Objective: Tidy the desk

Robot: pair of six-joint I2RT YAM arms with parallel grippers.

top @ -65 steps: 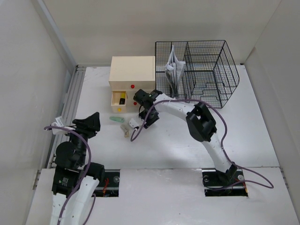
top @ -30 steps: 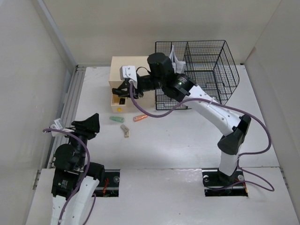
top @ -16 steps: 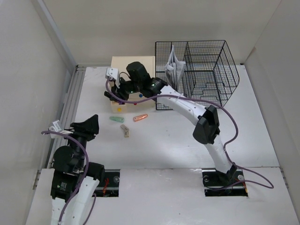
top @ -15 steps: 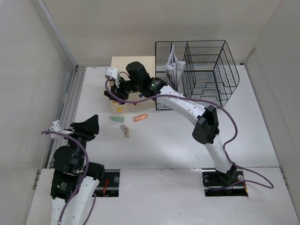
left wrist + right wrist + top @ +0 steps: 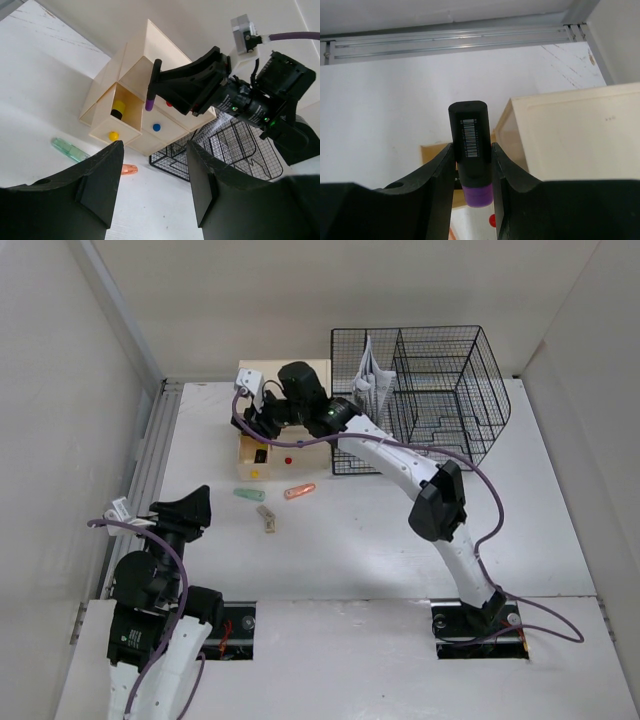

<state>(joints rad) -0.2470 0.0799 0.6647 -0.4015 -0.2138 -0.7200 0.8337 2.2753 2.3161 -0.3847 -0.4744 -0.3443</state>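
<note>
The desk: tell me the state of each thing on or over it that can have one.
Right hand: shut on the purple-ended marker.
Left hand: open, empty.
Yellow-knob drawer: open, a yellow-capped item inside.
Wire basket: upright, papers in its left compartment.
Green marker, orange marker: lying flat on the desk.

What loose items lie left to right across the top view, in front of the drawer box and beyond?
green marker → beige piece → orange marker → wire basket
</note>
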